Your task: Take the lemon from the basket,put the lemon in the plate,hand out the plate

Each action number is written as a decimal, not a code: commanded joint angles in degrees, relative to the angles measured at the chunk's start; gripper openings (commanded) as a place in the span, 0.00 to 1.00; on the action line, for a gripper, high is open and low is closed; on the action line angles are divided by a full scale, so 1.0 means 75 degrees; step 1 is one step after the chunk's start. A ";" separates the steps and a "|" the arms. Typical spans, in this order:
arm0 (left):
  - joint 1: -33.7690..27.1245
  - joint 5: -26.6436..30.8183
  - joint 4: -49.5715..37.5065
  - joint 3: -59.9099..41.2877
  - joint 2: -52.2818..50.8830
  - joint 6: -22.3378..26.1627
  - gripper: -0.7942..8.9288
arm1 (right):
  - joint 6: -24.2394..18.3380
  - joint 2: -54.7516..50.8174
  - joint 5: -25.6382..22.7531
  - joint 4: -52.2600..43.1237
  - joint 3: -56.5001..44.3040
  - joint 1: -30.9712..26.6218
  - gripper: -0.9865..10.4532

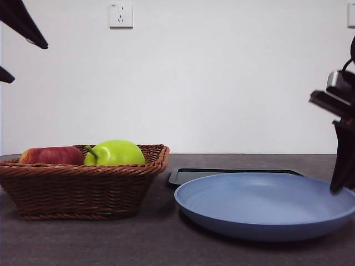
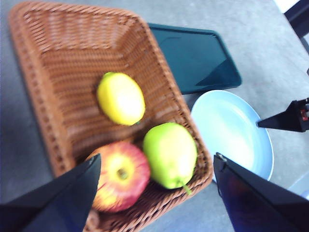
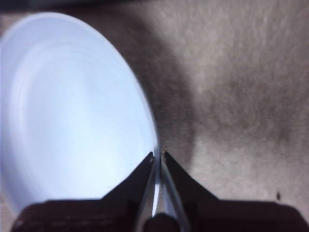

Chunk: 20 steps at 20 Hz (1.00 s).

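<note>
The yellow lemon (image 2: 120, 98) lies in the brown wicker basket (image 2: 53, 92) beside a red apple (image 2: 120, 174) and a green apple (image 2: 170, 154). In the front view the basket (image 1: 83, 185) hides the lemon. High above the basket, my left gripper (image 2: 157, 157) hangs wide open and holds nothing. The blue plate (image 1: 266, 205) sits on the table to the right of the basket. My right gripper (image 3: 158, 155) is shut on the plate's (image 3: 72, 111) rim, and it shows at the right edge of the front view (image 1: 337, 187).
A flat black tray (image 1: 233, 174) lies behind the plate, also seen from the left wrist (image 2: 193, 55). The left arm (image 1: 22, 22) shows only as black tips at the top left corner. Grey tabletop (image 1: 166, 238) runs in front of basket and plate.
</note>
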<state>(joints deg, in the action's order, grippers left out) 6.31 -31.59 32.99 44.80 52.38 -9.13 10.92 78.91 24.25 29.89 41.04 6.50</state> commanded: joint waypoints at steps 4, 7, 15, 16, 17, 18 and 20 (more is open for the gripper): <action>0.0507 0.0542 -0.0195 0.0542 0.0493 -0.0189 0.50 | 0.0254 -0.0845 0.0379 0.0297 0.0111 -0.0198 0.09; 0.0883 0.0933 -0.0175 0.1055 0.1078 -0.0187 0.50 | 0.0254 -0.1378 0.0382 0.0618 0.0119 -0.0309 0.09; 0.1734 0.2052 0.0329 0.2955 0.3789 -0.0184 0.50 | 0.0248 -0.2675 0.0379 0.1241 0.0201 -0.0466 0.09; 0.1821 0.2139 0.0417 0.3212 0.4226 -0.0184 0.50 | 0.0221 -0.2751 0.0379 0.1297 0.0201 -0.0469 0.09; 0.1918 0.2320 0.0469 0.3395 0.4558 -0.0187 0.50 | 0.0219 -0.2812 0.0379 0.1341 0.0201 -0.0469 0.09; 0.2022 0.2495 0.0475 0.3541 0.4878 -0.0189 0.50 | 0.0216 -0.2844 0.0379 0.1355 0.0201 -0.0469 0.09; 0.2194 0.2818 0.0466 0.3756 0.5444 -0.0425 0.50 | 0.0160 -0.2844 0.0379 0.1364 0.0201 -0.0469 0.09</action>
<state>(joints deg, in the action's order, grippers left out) 22.41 -10.87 36.49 71.88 92.20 -11.27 12.21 57.34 26.63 40.66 41.45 3.01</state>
